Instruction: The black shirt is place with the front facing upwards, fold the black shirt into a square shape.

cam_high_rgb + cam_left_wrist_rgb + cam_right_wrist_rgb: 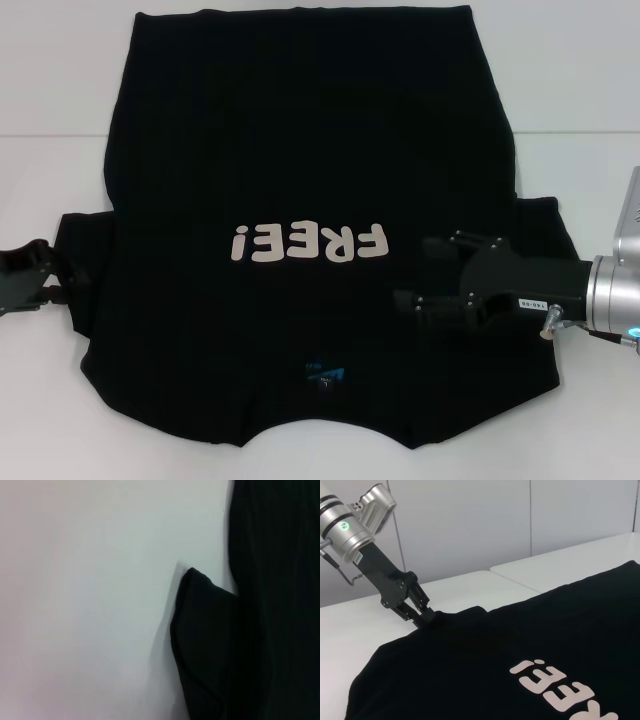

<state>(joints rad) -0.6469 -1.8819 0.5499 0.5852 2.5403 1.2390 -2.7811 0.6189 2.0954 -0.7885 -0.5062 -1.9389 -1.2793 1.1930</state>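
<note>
Fabric of the black shirt (300, 150) is lying spread flat on the white table (60, 400), front side up. In the head view the collar end with the small blue neck tag (325, 375) is pointing toward the robot and the hem is pointing away, so the pale "FREE!" lettering (308, 242) is reading upside down. Both short sleeves are extending sideways; the body is showing no fold.

At the shirt's left sleeve (85, 270), the left gripper (60, 280) is sitting low at the sleeve's outer edge. In the right wrist view its fingers (422, 616) are standing partly open at that edge, not yet pinching the black shirt (520, 645). The left wrist view is showing the sleeve corner (205, 630) raised slightly off the table surface (90, 605).

Over the shirt's right side, the right gripper (420, 275) is reaching inward from the right, above the fabric just beside the end of the lettering. Its two fingers are standing spread apart, one nearer the lettering and one nearer the collar, with nothing between them. The fingertips are not touching the fabric.
</note>
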